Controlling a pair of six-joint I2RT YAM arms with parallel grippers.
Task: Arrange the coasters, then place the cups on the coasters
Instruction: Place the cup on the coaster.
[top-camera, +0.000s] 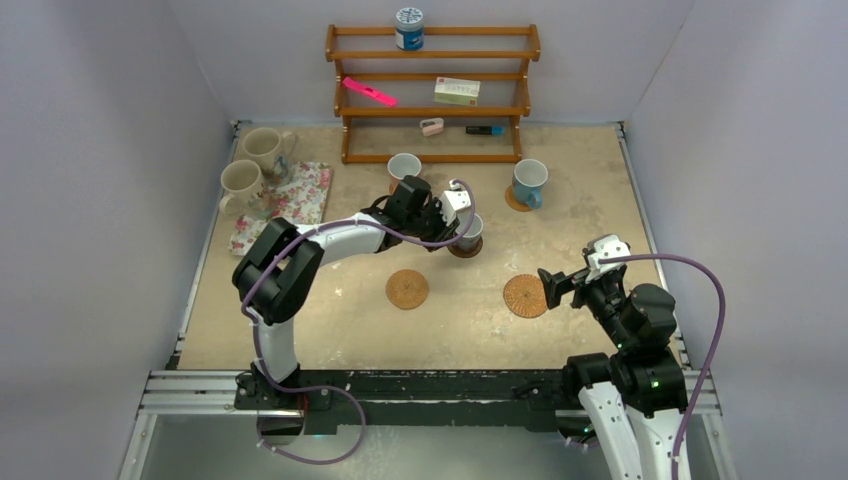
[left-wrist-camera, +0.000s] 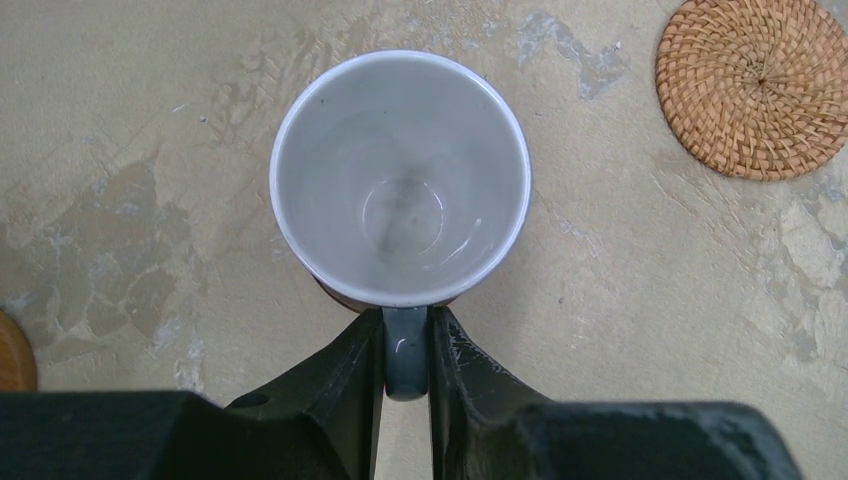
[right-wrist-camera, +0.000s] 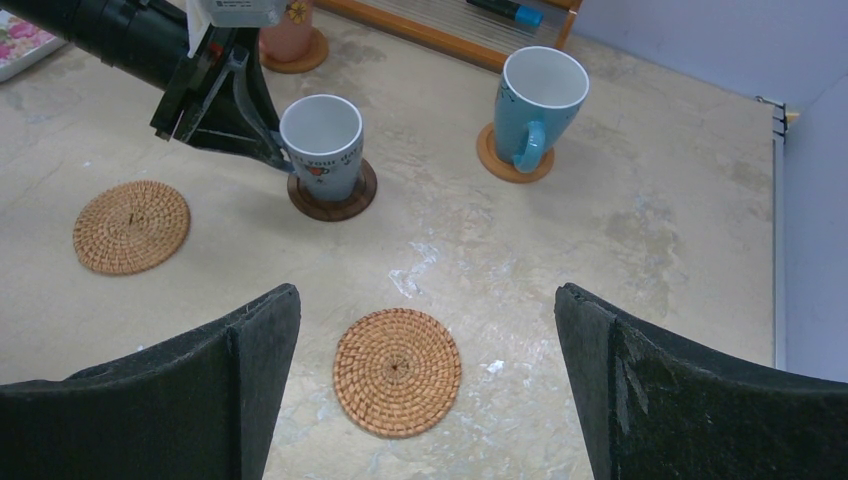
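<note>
Left gripper (left-wrist-camera: 405, 328) clamped the handle, pointing back at it, of grey-blue mug (left-wrist-camera: 400, 180) atop dark coaster (right-wrist-camera: 346, 208); right gripper (right-wrist-camera: 425, 300) gaped empty.

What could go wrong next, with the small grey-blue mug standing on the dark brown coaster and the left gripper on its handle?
1. The left gripper is shut on the handle of the small grey-blue ceramic mug, which stands on the dark brown round coaster. Pulling back before opening could drag or tip the mug.
2. The open right gripper hangs above a tan woven round coaster. Lowering could nudge it out of place.
</note>
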